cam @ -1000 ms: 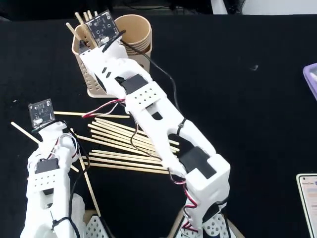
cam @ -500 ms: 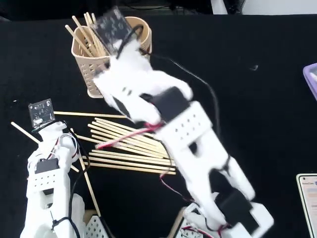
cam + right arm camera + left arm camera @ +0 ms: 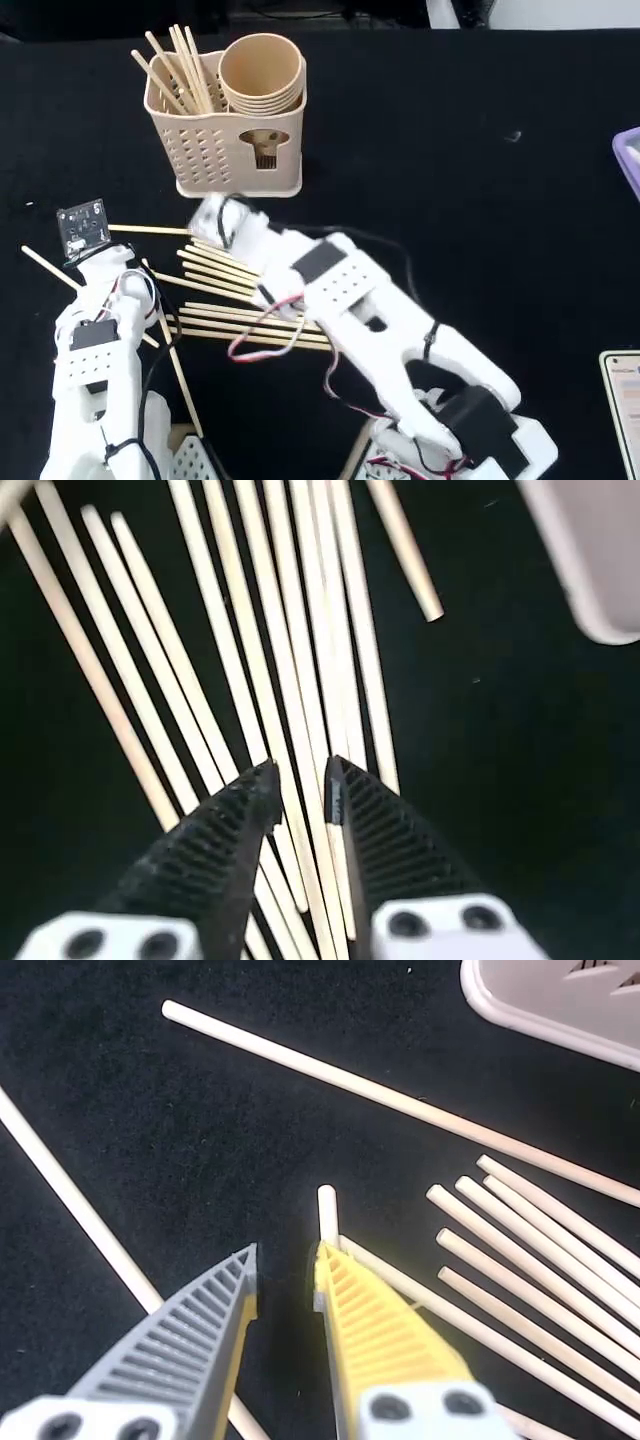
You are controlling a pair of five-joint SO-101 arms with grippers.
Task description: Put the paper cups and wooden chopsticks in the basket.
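Nearest the bases, the left gripper (image 3: pixel 285 1260) hangs low over the cloth with its grey and yellow jaws a little apart and nothing between them; the blunt end of 1 pale wooden chopstick (image 3: pixel 327 1208) lies just at the yellow tip. Beside it, the right gripper (image 3: pixel 300 772) hovers over the loose spread of thin round wooden chopsticks (image 3: pixel 212 318), its 2 black jaws narrowly apart. A stick seems to run under the gap, though I cannot tell whether it sits between them. These sticks look light, stiff and smooth, so they will likely roll or slip on the cloth. A pinch across 1 stick near its middle should keep it from pivoting. Farther off stands the cream perforated plastic basket (image 3: pixel 235 150), already holding a bundle of upright chopsticks (image 3: pixel 180 62) in one side and a stack of nested tan paper cups (image 3: pixel 262 68) in the other. The surface is a flat black cloth-covered table (image 3: pixel 480 200). A purple container edge (image 3: pixel 628 155) shows at the right side, a printed card (image 3: pixel 622 390) near the front corner, and dark clutter lies beyond the far edge.
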